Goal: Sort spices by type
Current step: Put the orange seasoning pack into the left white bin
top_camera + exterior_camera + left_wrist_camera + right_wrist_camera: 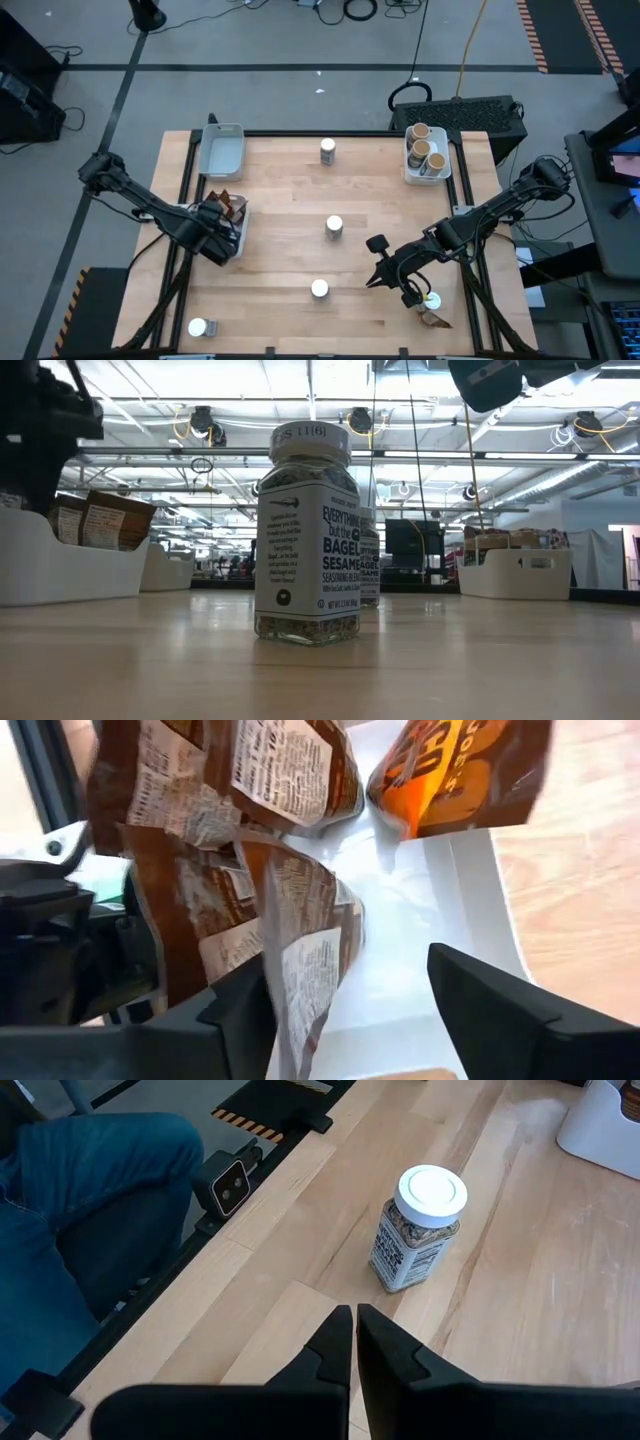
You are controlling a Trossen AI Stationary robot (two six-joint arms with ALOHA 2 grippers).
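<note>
Nearby, jar (306,540) labelled "EVERYTHING BAGEL SESAME", left gripper (350,1010) jaws apart — perhaps around packets (240,840), right gripper (355,1342) jaws closed.

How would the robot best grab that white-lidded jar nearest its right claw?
Probably from above, fingers astride the white-lidded jar just under its cap: it stands upright with bare table all round. The right gripper is shut and would need to open first.

The white-lidded jar (306,540) reads "EVERYTHING but the BAGEL SESAME SEASONING"

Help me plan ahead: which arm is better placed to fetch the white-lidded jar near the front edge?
Right. Its tool hangs shut just beside that jar; the left tool is open over the packet tray.
</note>
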